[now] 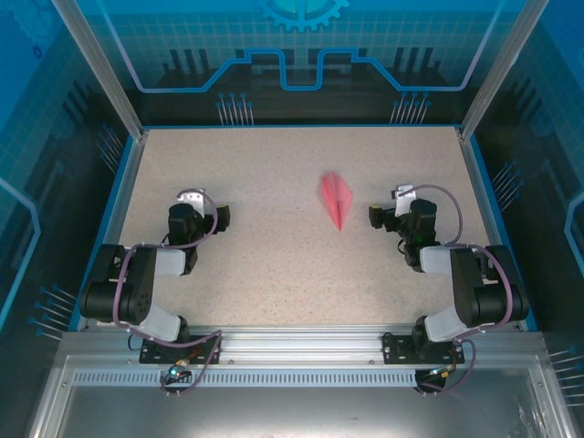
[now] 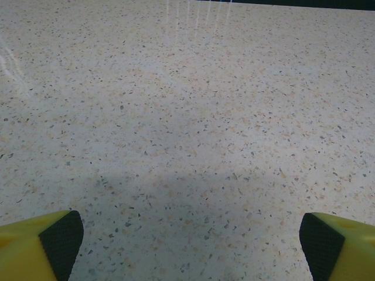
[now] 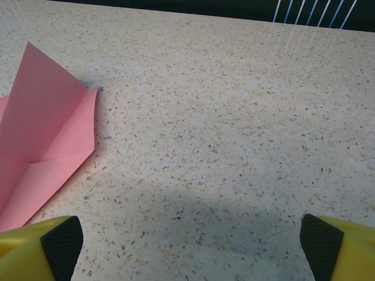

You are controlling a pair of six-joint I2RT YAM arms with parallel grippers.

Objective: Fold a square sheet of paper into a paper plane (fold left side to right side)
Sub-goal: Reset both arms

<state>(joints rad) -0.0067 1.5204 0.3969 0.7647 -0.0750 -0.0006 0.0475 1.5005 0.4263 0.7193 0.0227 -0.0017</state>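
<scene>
The pink-red paper plane (image 1: 336,198) lies flat on the speckled table (image 1: 274,265), right of the middle, its tip pointing toward the near edge. In the right wrist view its creased wing (image 3: 44,146) fills the left side. My right gripper (image 1: 380,217) hovers just right of the plane, apart from it, and stands open (image 3: 190,246) with bare table between its yellow fingers (image 3: 53,243). My left gripper (image 1: 219,215) hovers over the left half of the table, far from the plane, also open (image 2: 190,246) over bare table.
A blue rim (image 1: 292,125) and metal posts (image 1: 108,73) bound the table at the back and sides. An aluminium rail (image 1: 301,345) with both arm bases runs along the near edge.
</scene>
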